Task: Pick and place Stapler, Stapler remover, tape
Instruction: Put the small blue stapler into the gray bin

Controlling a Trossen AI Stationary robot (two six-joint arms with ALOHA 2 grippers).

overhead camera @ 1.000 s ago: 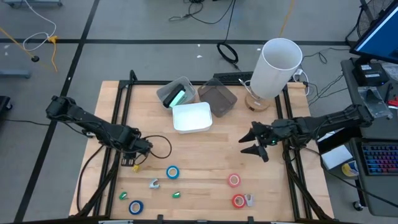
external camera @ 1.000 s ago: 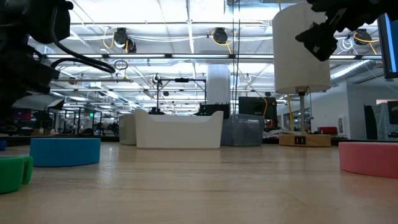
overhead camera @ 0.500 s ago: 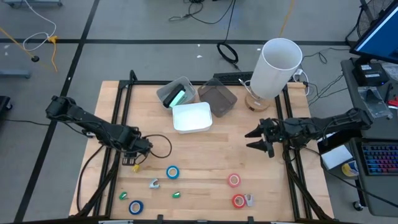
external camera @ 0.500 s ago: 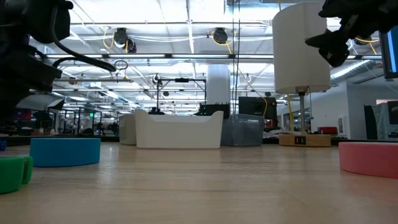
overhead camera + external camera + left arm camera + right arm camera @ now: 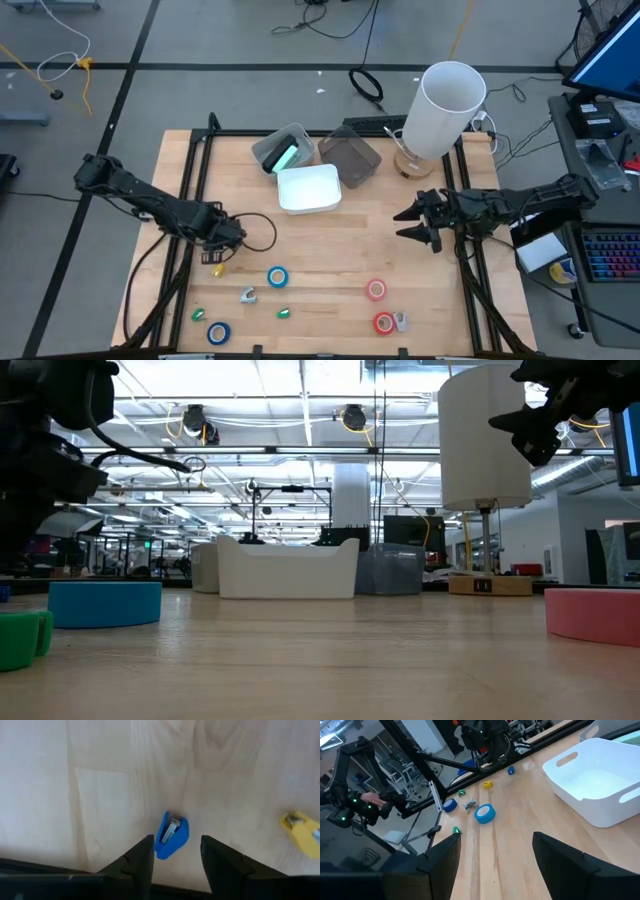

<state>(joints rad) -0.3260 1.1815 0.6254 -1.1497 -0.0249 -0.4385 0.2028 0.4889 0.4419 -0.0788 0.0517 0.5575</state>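
A small blue stapler-like piece (image 5: pixel 171 834) with a metal insert lies flat on the wood. My left gripper (image 5: pixel 176 851) is open just above it, one finger on each side, not touching; in the high view this gripper (image 5: pixel 230 239) hides the piece. Two blue tape rolls (image 5: pixel 277 277) (image 5: pixel 218 333) and two red ones (image 5: pixel 376 290) (image 5: pixel 384 323) lie flat near the near edge. A small grey metal piece (image 5: pixel 247 295) lies between the blue rolls. My right gripper (image 5: pixel 414 225) is open in the air over the table's right part, above bare wood.
A white bin (image 5: pixel 308 187) and two clear containers (image 5: pixel 283 150) (image 5: pixel 350 158) stand at the far middle, a tall white cylinder (image 5: pixel 445 105) on a wooden base at the far right. A yellow lump (image 5: pixel 218 268) and green lumps (image 5: pixel 198 315) (image 5: pixel 283 312) lie near the tape.
My right gripper has drawn back a little toward the table's right edge, staying open and in the air, then held still. Nothing on the table has moved.
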